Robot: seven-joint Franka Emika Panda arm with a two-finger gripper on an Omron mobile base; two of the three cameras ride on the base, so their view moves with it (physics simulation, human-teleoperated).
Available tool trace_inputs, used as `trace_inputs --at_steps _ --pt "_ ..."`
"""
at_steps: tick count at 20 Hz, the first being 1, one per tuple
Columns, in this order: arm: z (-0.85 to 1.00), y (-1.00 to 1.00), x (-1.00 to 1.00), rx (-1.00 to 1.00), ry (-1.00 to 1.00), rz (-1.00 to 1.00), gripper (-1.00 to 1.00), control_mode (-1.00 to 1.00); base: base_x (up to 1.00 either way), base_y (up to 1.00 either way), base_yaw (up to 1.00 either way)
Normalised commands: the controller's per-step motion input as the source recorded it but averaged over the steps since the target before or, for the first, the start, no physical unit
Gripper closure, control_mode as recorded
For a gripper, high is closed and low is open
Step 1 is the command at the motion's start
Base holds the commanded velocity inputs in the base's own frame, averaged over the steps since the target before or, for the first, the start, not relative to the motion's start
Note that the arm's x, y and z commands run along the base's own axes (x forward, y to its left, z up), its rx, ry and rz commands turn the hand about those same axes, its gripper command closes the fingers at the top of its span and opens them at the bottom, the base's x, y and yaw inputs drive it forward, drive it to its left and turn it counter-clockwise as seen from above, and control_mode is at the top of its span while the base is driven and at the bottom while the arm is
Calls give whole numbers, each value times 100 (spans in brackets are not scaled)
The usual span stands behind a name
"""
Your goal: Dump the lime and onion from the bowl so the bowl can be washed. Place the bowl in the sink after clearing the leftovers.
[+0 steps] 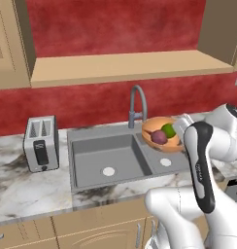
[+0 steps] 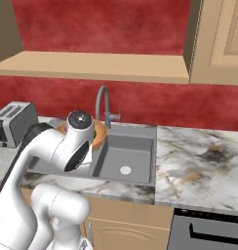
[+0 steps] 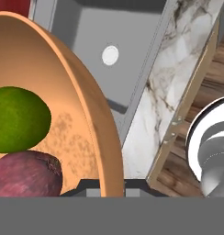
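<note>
jaws: clamped on rim of bowl | bowl: held tilted above the sink, near faucet | lime and onion: inside bowl, touching, just left of the jaws | toaster: on bench, far from jaws

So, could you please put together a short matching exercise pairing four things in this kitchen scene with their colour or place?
Things:
1. lime
2. onion
3. bowl
4. toaster

Descriptions:
A. silver, on the counter left of the sink
B. orange-tan, tilted, held up over the sink
C. bright green, inside the bowl
D. dark purple-red, inside the bowl

Pairs: 1-C, 2-D, 3-B, 4-A
</note>
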Motion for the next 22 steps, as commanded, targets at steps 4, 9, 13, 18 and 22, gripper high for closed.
trace_inputs --at_steps 4,9,13,18,22 --pt "-6 -79 34 0 0 0 100 -100 0 0 0" --pt "-19 -93 37 0 2 0 100 -100 0 0 0" --pt "-32 -89 38 -1 5 0 100 -100 0 0 0" --pt "-16 -59 47 0 3 0 100 -100 0 0 0" --pt "-15 -47 48 -3 1 0 100 -100 0 0 0"
